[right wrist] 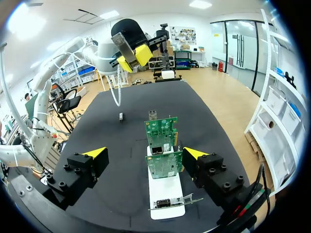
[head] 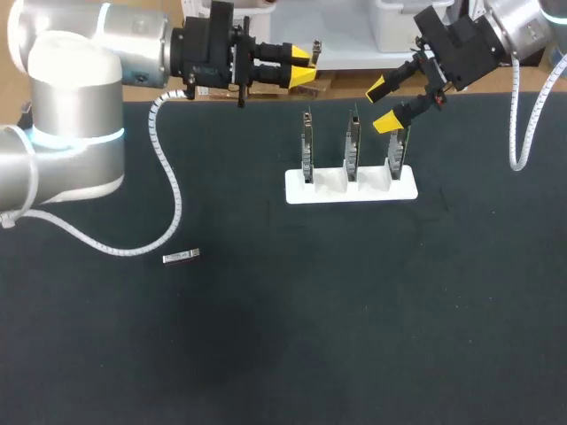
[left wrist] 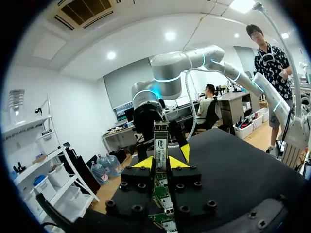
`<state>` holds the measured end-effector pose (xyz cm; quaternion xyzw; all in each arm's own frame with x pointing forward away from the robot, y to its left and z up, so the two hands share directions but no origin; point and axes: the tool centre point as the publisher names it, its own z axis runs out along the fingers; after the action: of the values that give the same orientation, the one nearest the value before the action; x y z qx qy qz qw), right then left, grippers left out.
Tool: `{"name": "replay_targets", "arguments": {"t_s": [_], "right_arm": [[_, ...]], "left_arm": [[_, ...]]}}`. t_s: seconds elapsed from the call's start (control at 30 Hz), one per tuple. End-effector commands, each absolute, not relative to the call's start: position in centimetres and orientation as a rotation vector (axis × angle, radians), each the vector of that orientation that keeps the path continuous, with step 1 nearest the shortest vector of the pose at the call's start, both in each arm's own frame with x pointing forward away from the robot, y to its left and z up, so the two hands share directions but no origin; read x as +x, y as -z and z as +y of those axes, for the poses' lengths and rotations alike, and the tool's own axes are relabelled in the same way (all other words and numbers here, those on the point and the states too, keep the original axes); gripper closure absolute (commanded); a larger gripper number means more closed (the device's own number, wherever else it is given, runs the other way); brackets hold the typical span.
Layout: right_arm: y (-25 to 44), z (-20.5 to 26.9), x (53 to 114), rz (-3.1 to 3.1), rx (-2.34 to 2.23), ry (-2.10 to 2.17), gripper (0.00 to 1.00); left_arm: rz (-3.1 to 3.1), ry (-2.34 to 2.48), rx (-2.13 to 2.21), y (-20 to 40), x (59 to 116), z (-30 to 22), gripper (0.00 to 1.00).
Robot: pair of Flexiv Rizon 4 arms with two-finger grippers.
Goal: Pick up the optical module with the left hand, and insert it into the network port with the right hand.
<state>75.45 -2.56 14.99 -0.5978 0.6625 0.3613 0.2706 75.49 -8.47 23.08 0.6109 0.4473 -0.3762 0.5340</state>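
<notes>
Left jaws clenched on the optical module (left wrist: 160,138): we see a slim silver metal bar with a pale printed label on its face, sticking out past the yellow tips (left wrist: 177,161). It's held in the air at the far edge of the bench (head: 354,310), higher than the network cards (head: 353,146). Right jaws released, spread wide over the rightmost of those three green cards, which stand upright in a white stand (head: 297,190). Network port (right wrist: 156,150) shows as a silver cage on a card's top edge. A small silver bar (head: 182,257) lies flat on the bench on our left side
</notes>
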Motion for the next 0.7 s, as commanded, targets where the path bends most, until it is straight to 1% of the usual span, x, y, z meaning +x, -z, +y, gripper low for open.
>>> {"name": "replay_targets", "arguments": {"t_s": [0.03,0.4,0.7], "right_arm": [[-15.0,-2.5,75.3,1.787,-1.608,-0.970,0.00],[-15.0,-2.5,75.3,1.787,-1.608,-0.970,0.00],[-15.0,-2.5,75.3,1.787,-1.608,-0.970,0.00]], "left_arm": [[1.072,0.880,1.348,-22.5,75.6,-9.4,1.00],[1.020,1.003,1.332,-23.8,76.8,-10.2,1.00],[1.066,1.101,1.367,-24.0,76.3,-10.5,1.00]]}}
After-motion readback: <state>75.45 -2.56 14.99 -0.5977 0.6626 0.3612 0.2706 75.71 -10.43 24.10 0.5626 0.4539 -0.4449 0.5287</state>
